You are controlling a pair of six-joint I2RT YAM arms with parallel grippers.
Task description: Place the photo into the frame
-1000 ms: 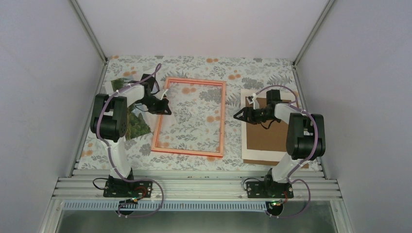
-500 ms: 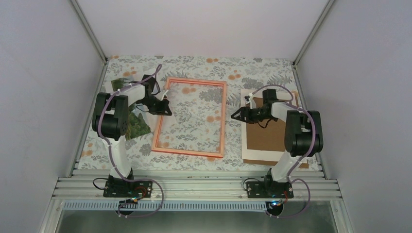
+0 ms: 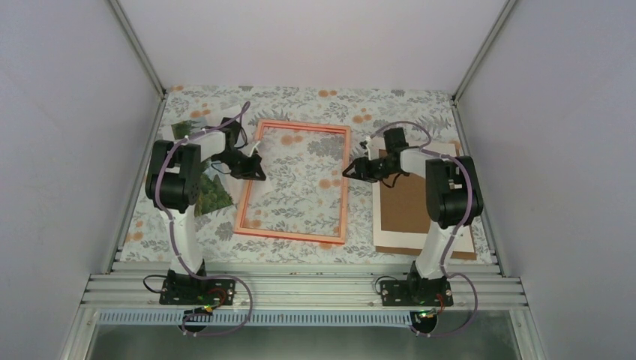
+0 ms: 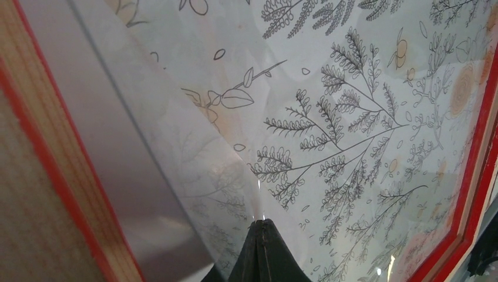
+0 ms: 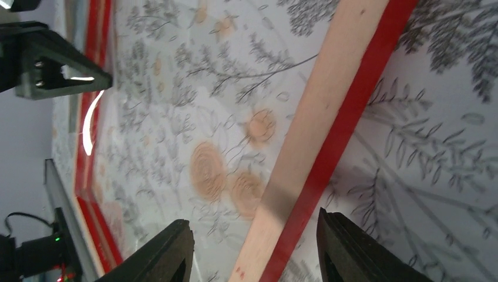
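Right hand (image 3: 349, 171) has swung from the backing board (image 3: 409, 210) to the 3 o'clock rail of the frame (image 3: 300, 124), jaws apart; left hand (image 3: 257, 172) clenched at 9 o'clock.

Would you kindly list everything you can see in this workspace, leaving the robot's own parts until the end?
frame: one, orange-pink back facing up with a clear pane, middle of the table.
photo: one, green trees showing, left of the frame, partly hidden.
backing board: one, brown, right of the frame.
white sheet: one, white, on top of the backing board.
tablecloth: one, pale with grey leaves and orange flowers, covering the table.
left gripper: one, black, shut, at the frame's left edge.
right gripper: one, black, open, fingers either side of the frame's right edge.
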